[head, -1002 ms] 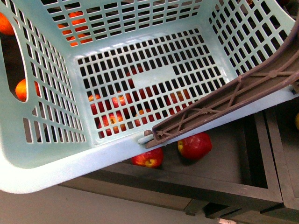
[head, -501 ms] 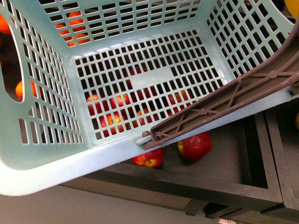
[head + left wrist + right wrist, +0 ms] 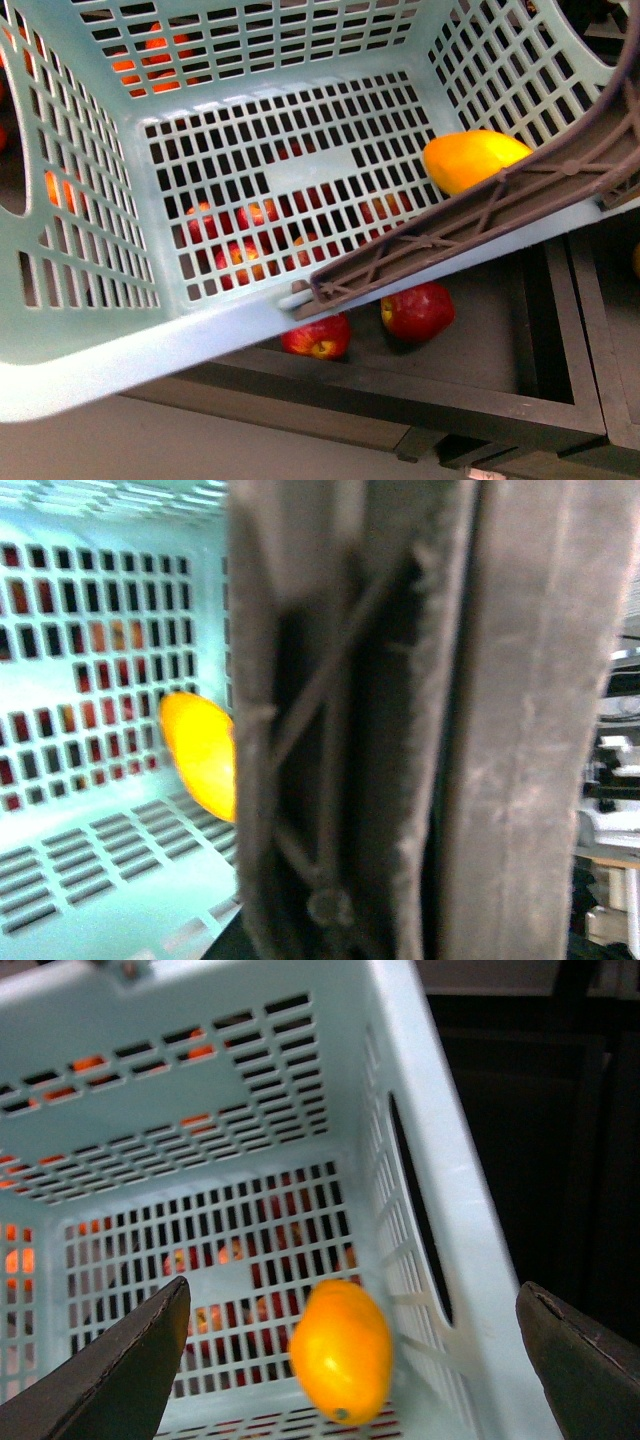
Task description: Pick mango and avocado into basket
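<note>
Mango (image 3: 340, 1352) sits in the basket (image 3: 440, 1160) under the right gripper (image 3: 352, 1295) with jaws spread wide, left gripper hidden behind the handle (image 3: 400, 720) so I cannot tell, and next comes finding the avocado

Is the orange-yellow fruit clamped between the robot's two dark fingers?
No, the fingers of the right gripper stand wide apart, and the mango inside the basket touches neither.
</note>
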